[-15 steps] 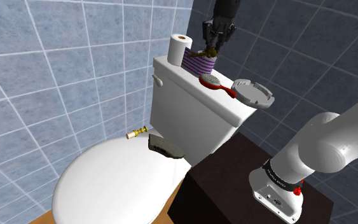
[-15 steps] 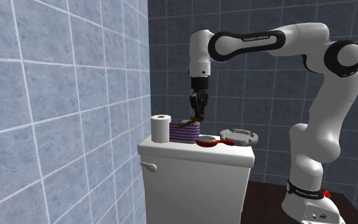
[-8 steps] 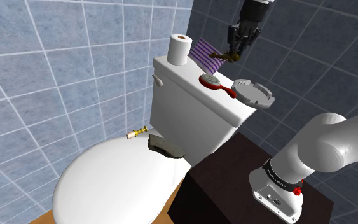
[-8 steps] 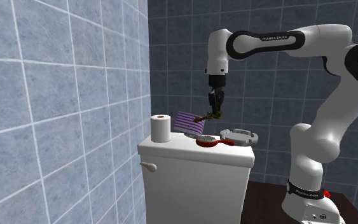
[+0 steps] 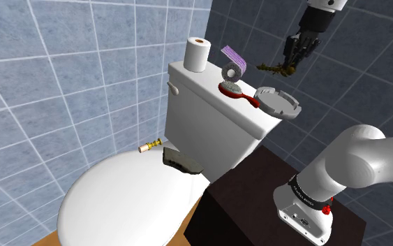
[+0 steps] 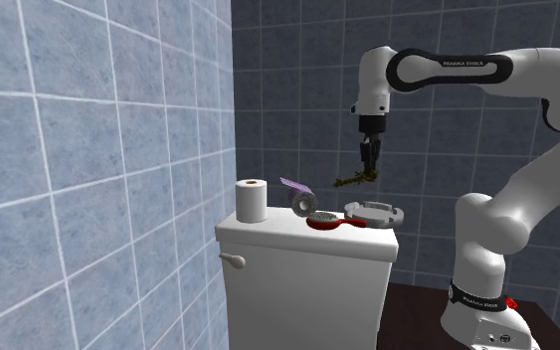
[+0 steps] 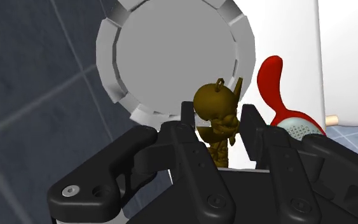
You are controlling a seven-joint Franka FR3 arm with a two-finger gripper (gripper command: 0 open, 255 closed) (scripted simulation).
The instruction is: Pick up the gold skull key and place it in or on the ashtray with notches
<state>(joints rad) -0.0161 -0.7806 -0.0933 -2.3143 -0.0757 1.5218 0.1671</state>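
Swung over from the basket [image 5: 232, 61], the fingers [image 7: 255, 130] clamp the gold key [image 5: 274, 68] above the notched ashtray [image 5: 278, 103], long axis near level, skull away from the toilet roll [image 5: 197, 54].

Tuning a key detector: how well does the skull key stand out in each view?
Wrist view: the dark gold key, clasped in the hand, stands out against the pale ashtray. Shoulder view: it fades into dim dark tiles. Second exterior view: likewise.
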